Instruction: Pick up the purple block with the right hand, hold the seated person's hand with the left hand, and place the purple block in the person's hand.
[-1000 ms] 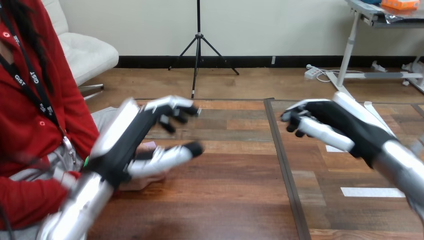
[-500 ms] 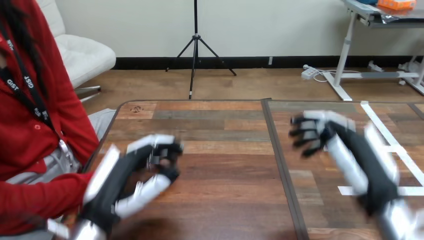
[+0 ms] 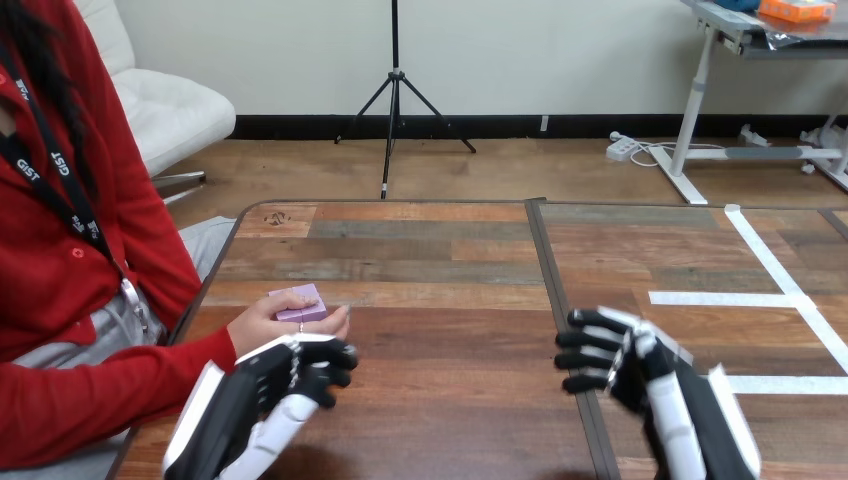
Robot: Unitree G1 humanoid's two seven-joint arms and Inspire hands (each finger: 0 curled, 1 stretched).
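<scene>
The purple block (image 3: 300,302) lies in the person's hand (image 3: 268,324), which rests palm up on the table near its left edge. My left hand (image 3: 283,383) sits low just in front of that hand, fingers curled with nothing in them; I cannot tell if they touch the person's hand. My right hand (image 3: 628,366) hovers low over the table's right half, near the front, its fingers curled on nothing.
The wooden table (image 3: 440,260) has a dark seam (image 3: 552,290) running front to back down its middle. White tape lines (image 3: 770,260) mark its right part. The person's red sleeve (image 3: 110,390) lies along the left front edge.
My left hand has dropped, and both my hands have drawn back toward the front edge. My left hand has come away from the person's hand, which now shows with the purple block lying in it.
</scene>
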